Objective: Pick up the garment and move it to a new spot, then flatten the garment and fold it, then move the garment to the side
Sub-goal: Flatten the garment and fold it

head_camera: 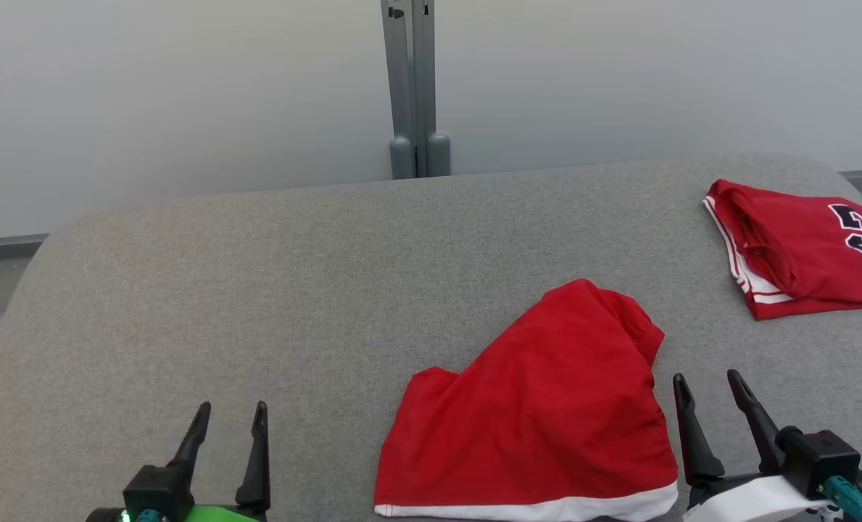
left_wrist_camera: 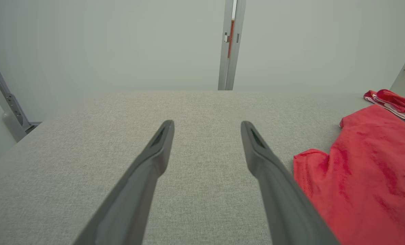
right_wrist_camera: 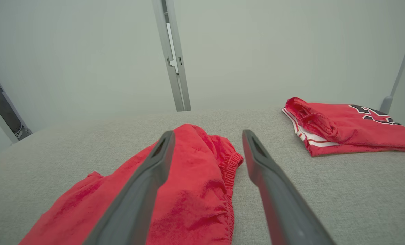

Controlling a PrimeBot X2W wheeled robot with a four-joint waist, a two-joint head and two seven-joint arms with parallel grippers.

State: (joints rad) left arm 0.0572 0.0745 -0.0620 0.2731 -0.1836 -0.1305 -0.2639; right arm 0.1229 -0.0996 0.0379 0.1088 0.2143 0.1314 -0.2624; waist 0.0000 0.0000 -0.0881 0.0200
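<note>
The garment (head_camera: 539, 406) is a pair of red shorts with a white hem, lying loosely folded on the grey table (head_camera: 293, 290) right of centre near the front edge. It also lies at the right of the left wrist view (left_wrist_camera: 365, 180) and under the fingers in the right wrist view (right_wrist_camera: 185, 190). My right gripper (head_camera: 710, 388) stands open just right of the shorts, above the table, holding nothing. My left gripper (head_camera: 231, 417) stands open at the lower left, well left of the shorts, over bare table, also holding nothing.
A folded red jersey (head_camera: 800, 246) with white trim and a dark number lies at the table's far right; it also appears in the right wrist view (right_wrist_camera: 345, 129). A grey post (head_camera: 412, 87) stands behind the table's back edge against a pale wall.
</note>
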